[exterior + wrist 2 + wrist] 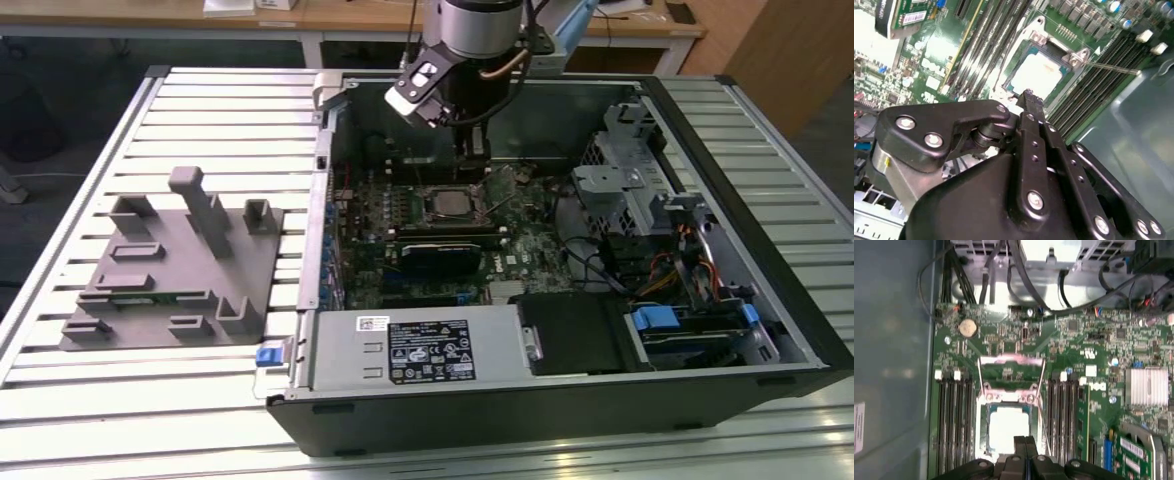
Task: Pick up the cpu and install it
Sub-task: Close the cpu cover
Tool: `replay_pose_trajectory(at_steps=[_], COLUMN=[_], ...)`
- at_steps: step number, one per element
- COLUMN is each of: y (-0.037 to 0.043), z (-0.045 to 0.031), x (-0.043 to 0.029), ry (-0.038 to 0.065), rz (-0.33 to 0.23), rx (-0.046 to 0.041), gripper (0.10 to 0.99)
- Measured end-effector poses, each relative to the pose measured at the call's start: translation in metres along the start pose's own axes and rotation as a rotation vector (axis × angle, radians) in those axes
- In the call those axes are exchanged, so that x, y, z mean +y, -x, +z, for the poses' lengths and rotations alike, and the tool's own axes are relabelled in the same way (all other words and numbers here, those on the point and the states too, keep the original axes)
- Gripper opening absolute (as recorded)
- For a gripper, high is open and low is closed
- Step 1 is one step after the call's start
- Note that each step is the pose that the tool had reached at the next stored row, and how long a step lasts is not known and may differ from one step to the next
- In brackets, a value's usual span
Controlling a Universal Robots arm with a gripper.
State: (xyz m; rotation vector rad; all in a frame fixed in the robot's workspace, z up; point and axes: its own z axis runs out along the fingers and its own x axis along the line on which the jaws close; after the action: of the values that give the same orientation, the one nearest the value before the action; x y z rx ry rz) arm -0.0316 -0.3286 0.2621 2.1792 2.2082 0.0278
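The cpu (1009,427) lies flat in the motherboard's square socket, its pale silvery face up; it also shows as the cpu (1038,74) in the second wrist view. The socket's metal frame (1010,371) is swung open and its thin lever (1114,67) sticks out to one side. My gripper (470,150) hangs inside the open computer case, just above the socket's (450,205) far edge. Its two black fingers (1035,131) are pressed together with nothing between them, and their tips end over the cpu's rim. The gripper (1025,441) is shut and apart from the chip.
Rows of black memory slots (954,425) flank the socket, with a green memory strip (1083,422) in one. A finned heatsink (1146,387), cables and a drive cage (627,180) crowd the case. The power supply (414,345) sits at the front. A grey fixture (174,265) stands at the exterior view's left.
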Motion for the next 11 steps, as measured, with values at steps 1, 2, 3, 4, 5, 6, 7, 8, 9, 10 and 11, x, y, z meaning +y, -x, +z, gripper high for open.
replay_pose_trajectory(at_steps=[1, 2, 3, 4, 5, 6, 7, 8, 9, 10, 11], y=[0.0000, 0.0001, 0.0001, 0.0000, 0.0000, 0.0000, 0.0001, 0.0001, 0.0001, 0.0001, 0.0001], z=[0.0001, 0.0001, 0.0001, -0.0001, -0.0010, -0.0033, -0.0055, -0.0070, -0.0074, -0.0074, -0.0074], x=[0.0014, 0.0020, 0.0020, 0.0020, 0.0020, 0.0022, 0.0023, 0.0023, 0.0024, 0.0025, 0.0027], ry=[0.000, 0.000, 0.000, -0.001, -0.001, -0.001, -0.001, -0.001, -0.001, -0.001, -0.001], rz=[0.000, 0.000, 0.000, 0.000, 0.000, 0.000, 0.000, 0.000, 0.000, 0.000, 0.000], rx=[0.0001, 0.0001, 0.0000, -0.0001, -0.0004, 0.0000, 0.0002, 0.0002, 0.0003, 0.0005, 0.0005], gripper=[0.106, 0.106, 0.106, 0.106, 0.106, 0.106, 0.106, 0.106, 0.106, 0.106, 0.106])
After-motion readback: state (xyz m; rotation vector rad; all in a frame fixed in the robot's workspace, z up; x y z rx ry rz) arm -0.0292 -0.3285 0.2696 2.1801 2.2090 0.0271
